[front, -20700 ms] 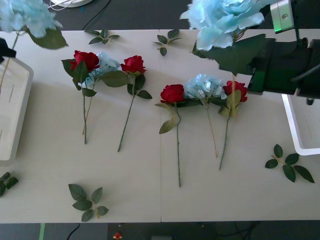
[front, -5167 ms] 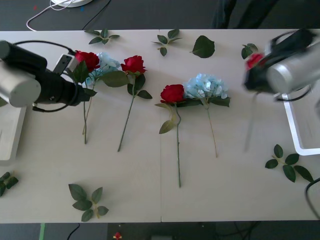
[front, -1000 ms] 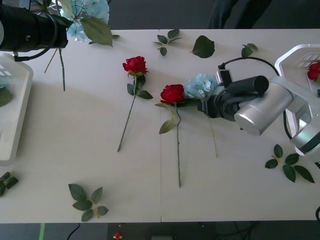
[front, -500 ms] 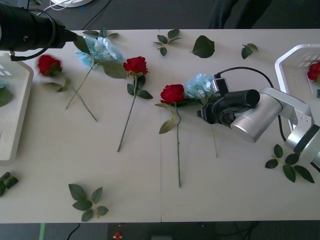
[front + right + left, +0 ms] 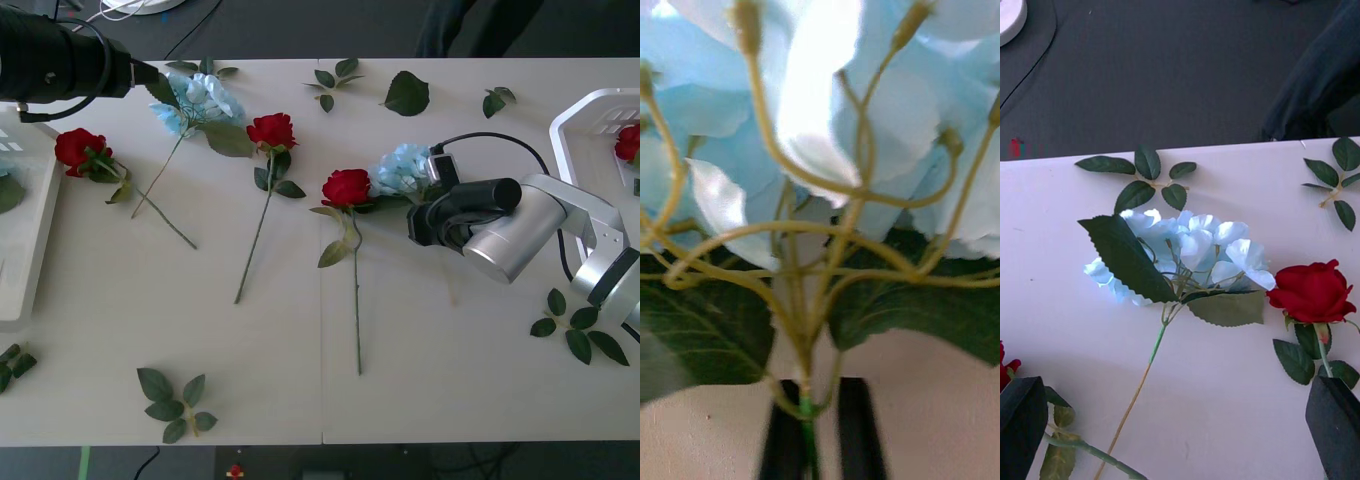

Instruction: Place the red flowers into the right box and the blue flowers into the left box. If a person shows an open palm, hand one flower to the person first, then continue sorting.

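Blue flower (image 5: 1184,251): you see it lying flat on the table (image 5: 1225,405).
Red rose (image 5: 1313,291): just beside it.
Left gripper (image 5: 1180,427): fingers wide apart.

No readable text, no labels, brands, numbers or signs on anything

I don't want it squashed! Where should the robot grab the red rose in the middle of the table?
Grab the middle red rose by its bare stem, below the leaves, jaws coming straight down across it. The stem lies flat and straight with bare table on both sides. The right gripper, beside the bloom, is closing on a blue flower's stem.
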Robot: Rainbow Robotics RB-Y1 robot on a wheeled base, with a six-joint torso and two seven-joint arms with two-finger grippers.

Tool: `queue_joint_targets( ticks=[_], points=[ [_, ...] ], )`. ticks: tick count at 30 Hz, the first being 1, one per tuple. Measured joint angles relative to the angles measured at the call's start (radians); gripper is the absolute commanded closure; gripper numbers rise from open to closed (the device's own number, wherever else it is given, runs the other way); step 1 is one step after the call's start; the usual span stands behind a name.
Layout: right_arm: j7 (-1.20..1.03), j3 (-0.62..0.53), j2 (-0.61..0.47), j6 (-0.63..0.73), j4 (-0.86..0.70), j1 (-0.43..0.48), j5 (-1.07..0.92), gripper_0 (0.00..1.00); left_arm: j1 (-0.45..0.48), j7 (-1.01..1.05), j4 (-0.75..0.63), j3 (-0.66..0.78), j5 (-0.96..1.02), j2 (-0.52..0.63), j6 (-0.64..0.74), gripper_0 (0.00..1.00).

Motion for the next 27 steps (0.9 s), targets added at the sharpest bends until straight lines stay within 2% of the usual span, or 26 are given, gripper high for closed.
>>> queue_joint_targets(
  ticks=[9, 17, 23, 27],
  points=[
    [0.0, 0.0, 0.0, 0.0, 0.0, 0.0, -0.001, 1.0, 0.0, -0.002, -0.002, 0.036, 0.031, 0.015, 0.012, 0.0],
    [0.0, -0.026, -0.002, -0.012, -0.029, -0.001, -0.058, 1.0, -0.026, -0.001, 0.004, 0.114, 0.042, 0.031, 0.288, 0.0],
    [0.0, -0.173, -0.007, 0.158, -0.222, 0.018, -0.175, 1.0, -0.035, 0.062, 0.03, 0.143, 0.051, 0.039, 0.411, 0.0],
    [0.0, -0.314, -0.008, 0.299, -0.397, 0.055, -0.284, 1.0, -0.036, 0.327, 0.101, 0.144, 0.067, 0.041, 0.453, 0.0]
  ],
)
